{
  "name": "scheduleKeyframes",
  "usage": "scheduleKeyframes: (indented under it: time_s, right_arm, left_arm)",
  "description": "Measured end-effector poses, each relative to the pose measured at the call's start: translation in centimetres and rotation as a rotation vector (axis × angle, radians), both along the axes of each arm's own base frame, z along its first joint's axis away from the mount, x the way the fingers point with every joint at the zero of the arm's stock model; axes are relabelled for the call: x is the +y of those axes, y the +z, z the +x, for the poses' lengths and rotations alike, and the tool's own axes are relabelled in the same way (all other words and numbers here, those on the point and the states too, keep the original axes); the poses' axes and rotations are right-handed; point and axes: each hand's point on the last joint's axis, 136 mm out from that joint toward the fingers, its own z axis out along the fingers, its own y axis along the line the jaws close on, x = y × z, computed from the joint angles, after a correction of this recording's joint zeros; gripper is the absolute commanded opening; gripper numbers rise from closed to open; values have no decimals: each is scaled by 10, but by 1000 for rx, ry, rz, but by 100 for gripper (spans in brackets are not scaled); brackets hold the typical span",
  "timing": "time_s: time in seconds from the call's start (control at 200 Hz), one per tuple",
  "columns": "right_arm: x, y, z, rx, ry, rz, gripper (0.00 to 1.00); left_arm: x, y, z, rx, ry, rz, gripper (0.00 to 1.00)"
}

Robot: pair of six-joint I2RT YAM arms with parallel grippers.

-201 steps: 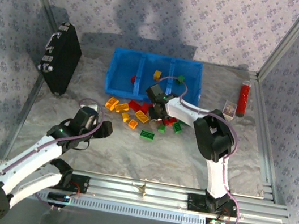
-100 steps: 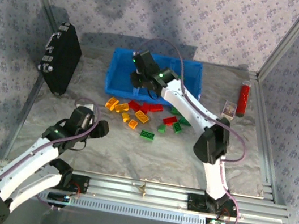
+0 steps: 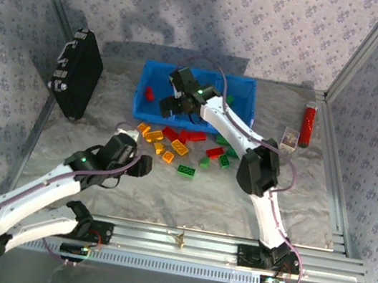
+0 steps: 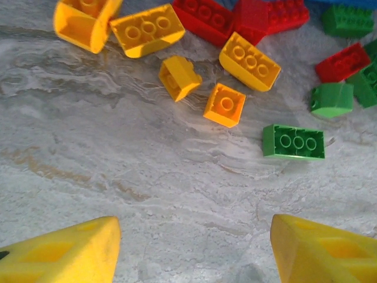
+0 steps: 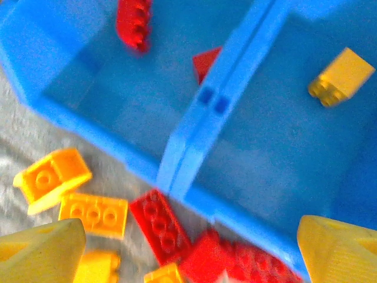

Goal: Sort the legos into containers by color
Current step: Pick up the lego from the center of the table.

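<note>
Brick [image 5: 134,20], red, lies in tray's [image 3: 143,113] left compartment [image 5: 106,100], long axis roughly along the divider [image 5: 194,141]. Left and right jaws stand released, gripping nothing.

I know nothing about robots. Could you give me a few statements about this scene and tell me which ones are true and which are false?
1. The right gripper hangs open and empty above the blue tray's near side. True.
2. The yellow brick in the tray shares a compartment with the red bricks. False: a blue wall separates them.
3. The left gripper holds a brick. False: it is open and empty above the table, and a green brick lies ahead of it.
4. Loose bricks in three colours lie on the table. True.
5. The black case sits inside the tray. False: it stands left of it.
</note>
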Motion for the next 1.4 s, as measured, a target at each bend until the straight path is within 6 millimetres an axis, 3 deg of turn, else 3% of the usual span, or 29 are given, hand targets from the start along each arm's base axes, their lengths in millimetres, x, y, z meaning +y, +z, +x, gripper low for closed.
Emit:
scheduleKeyframes:
  time_s: [0.11, 0.26, 0.36, 0.445, 0.595, 0.695, 0.879, 1.049, 1.159, 1.399]
  right_arm:
    - [-26, 44, -24, -67, -10, 40, 94]
    - [-88, 115, -43, -205, -91, 137, 94]
    - [-135, 133, -55, -258, -169, 168, 93]
    - [-167, 130, -61, -265, -232, 178, 92]
    - [-212, 98, -73, -213, -320, 183, 91]
    - [-229, 86, -80, -186, -351, 190, 90]
    - [-249, 87, -95, -197, -372, 237, 90]
    - [-266, 83, -105, -198, -405, 264, 88]
    - [-269, 74, -111, -182, -410, 269, 88]
    - [-268, 64, -117, -161, -401, 289, 87]
  left_arm:
    - [-21, -6, 11, 22, -51, 46, 69]
    - [-61, -5, 32, 19, -128, 76, 69]
    - [-95, 0, 49, 4, -189, 86, 69]
    - [-123, 0, 62, -5, -240, 87, 69]
    - [-173, -6, 85, -13, -359, 80, 69]
    - [-197, -12, 99, -20, -429, 98, 69]
    - [-236, -22, 119, -23, -552, 127, 69]
    - [-247, -45, 121, 22, -624, 167, 65]
    - [-242, -61, 117, 60, -651, 203, 66]
    - [-237, -69, 114, 85, -695, 234, 64]
